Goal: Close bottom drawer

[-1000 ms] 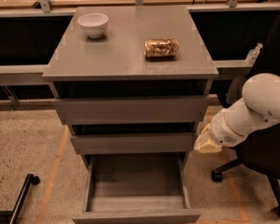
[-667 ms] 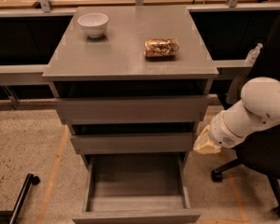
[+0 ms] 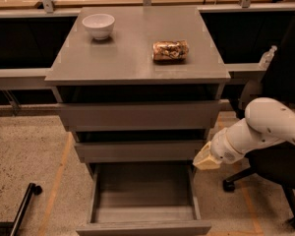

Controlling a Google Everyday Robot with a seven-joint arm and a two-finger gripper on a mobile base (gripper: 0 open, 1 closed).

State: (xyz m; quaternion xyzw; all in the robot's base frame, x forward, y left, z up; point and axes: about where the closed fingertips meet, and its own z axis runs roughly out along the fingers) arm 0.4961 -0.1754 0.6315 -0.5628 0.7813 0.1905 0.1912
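The bottom drawer stood pulled open at lower centre, over speckled flooring. The gripper hung at its upper right, and it was shut. A white bowl and a crumpled can sat on the grey cabinet top.

lower edge crops the bottom drawer, just left of the pincer.

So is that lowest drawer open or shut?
Open: the bottom drawer is pulled out, its empty tray showing. The hand hovers to its right.
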